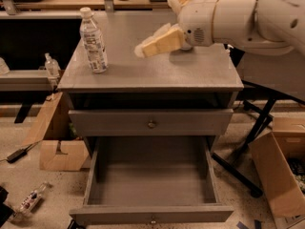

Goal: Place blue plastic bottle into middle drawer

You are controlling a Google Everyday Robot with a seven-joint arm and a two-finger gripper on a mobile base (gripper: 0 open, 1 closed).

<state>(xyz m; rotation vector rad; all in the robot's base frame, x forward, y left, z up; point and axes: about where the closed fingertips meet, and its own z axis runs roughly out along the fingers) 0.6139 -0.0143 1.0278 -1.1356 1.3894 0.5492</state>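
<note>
The blue plastic bottle, clear with a white cap and a white label, stands upright at the left of the grey cabinet top. My gripper hangs above the middle of the cabinet top, to the right of the bottle and apart from it, pointing left toward it. The white arm reaches in from the upper right. The middle drawer is pulled out below, and its bare floor has nothing on it. The drawer front above it, with a brass knob, is closed.
A small pump-top bottle stands on a ledge to the left. Cardboard boxes sit on the floor at the left and the right. A bottle lies on the floor at the lower left. Black stand legs are to the right of the cabinet.
</note>
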